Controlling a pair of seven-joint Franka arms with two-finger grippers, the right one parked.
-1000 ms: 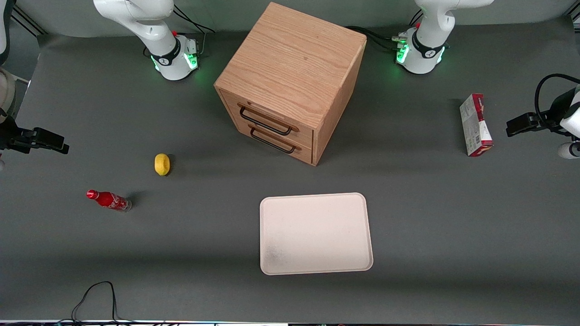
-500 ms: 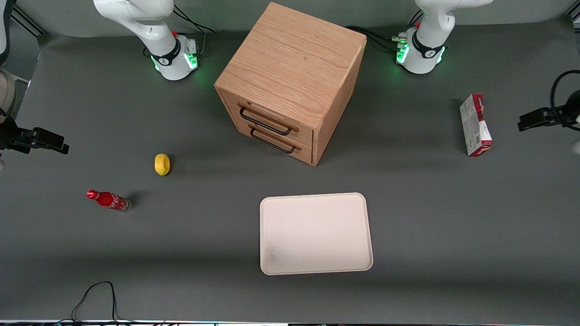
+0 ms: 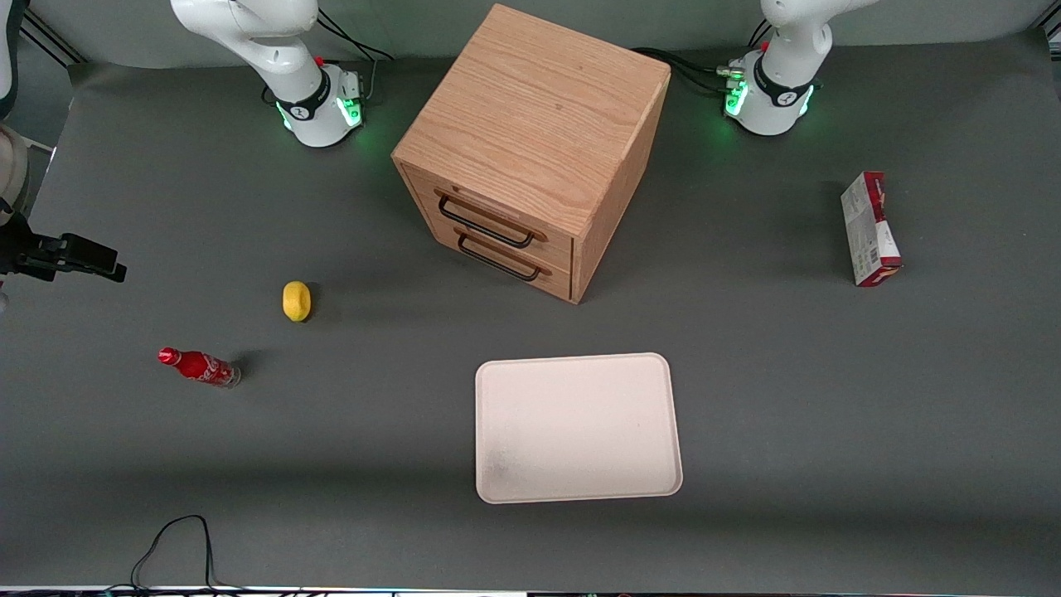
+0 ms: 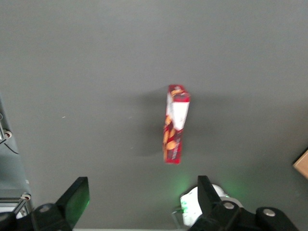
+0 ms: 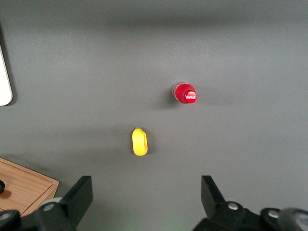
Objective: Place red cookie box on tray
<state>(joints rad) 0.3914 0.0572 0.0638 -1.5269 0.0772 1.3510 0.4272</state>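
Jaws spread wide and gripping nothing: that is how the left arm's gripper (image 4: 139, 204) is hanging high above the bench (image 3: 829, 398), looking straight down on the red cookie box (image 4: 174, 124). From the front the gripper itself is out of sight, off the working arm's end of the bench.

Over there the red cookie box (image 3: 869, 230) is standing on one long thin edge, red ends showing, whitish printed face turned sideways. Taking the wooden drawer cabinet (image 3: 530, 149) as the dial's centre, the box is sitting at about three o'clock, well apart from it. The tray (image 3: 578, 428), bare, is lying at six o'clock, nearer the front camera than the cabinet and well apart from the box.

To my eye the reach is only beginning; nothing is being touched yet. Next, the gripper needs to come down over the box, line its fingers (image 4: 74, 201) across the thin width rather than the length, and close gently, since a carton balanced on edge looks ready to tip at a nudge.
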